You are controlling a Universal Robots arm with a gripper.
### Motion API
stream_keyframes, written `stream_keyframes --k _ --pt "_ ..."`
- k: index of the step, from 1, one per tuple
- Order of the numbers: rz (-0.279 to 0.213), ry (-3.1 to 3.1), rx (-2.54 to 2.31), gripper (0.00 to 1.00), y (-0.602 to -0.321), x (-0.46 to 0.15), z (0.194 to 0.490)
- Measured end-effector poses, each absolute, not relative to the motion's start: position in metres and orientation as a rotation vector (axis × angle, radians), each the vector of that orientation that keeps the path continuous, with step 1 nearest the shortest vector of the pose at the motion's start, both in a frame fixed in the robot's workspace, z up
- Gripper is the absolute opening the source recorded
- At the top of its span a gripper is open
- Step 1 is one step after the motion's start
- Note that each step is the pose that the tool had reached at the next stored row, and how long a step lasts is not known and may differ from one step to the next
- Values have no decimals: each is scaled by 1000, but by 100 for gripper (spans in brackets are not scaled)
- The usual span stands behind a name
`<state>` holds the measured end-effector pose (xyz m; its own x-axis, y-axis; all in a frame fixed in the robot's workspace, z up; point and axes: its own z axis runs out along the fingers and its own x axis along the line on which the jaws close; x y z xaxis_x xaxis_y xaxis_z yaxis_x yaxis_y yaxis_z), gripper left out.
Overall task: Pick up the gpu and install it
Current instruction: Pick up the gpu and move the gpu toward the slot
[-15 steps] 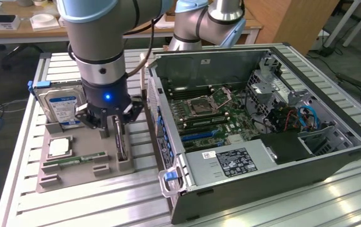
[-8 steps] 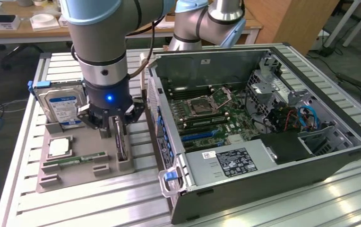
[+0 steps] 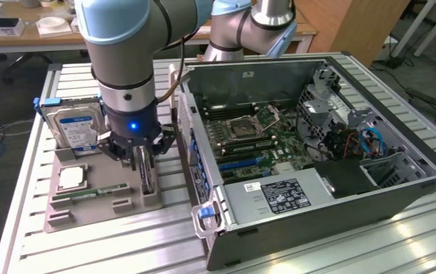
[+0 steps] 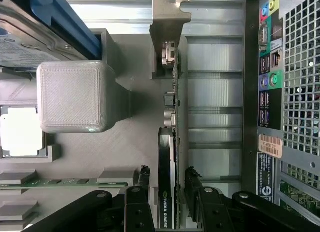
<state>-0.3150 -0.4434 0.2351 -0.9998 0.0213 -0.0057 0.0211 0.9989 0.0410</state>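
Black tool (image 4: pixel 167 171) straddles the gpu (image 4: pixel 167 144) (edge reads "NVIDIA QUADRO").

Counts — gpu (image 4: pixel 169 142): one. Hard drive (image 3: pixel 77 127): one. Memory stick (image 3: pixel 88 193): one. Processor chip (image 3: pixel 73 178): one. Grey holder tray (image 3: pixel 88 216): one. Computer case (image 3: pixel 317 228): one. Robot arm (image 3: pixel 126 51): one — single gripper (image 4: pixel 167 170), two fingers (image 4: pixel 142 192).

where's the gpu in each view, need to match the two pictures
Exterior view: the thin dark gpu card with a silver bracket stands on edge in the grey tray, under the gripper, beside the open computer case.
Wrist view: the gpu card runs on edge between the open gripper's black fingers, bracket end away from them.
Shared landmark: the blue-labelled hard drive standing in the same tray.
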Motion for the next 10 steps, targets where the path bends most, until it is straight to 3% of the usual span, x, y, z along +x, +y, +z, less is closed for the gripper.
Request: stream_keyframes --k 10 --pt "64 3134 33 42 -440 -315 234"
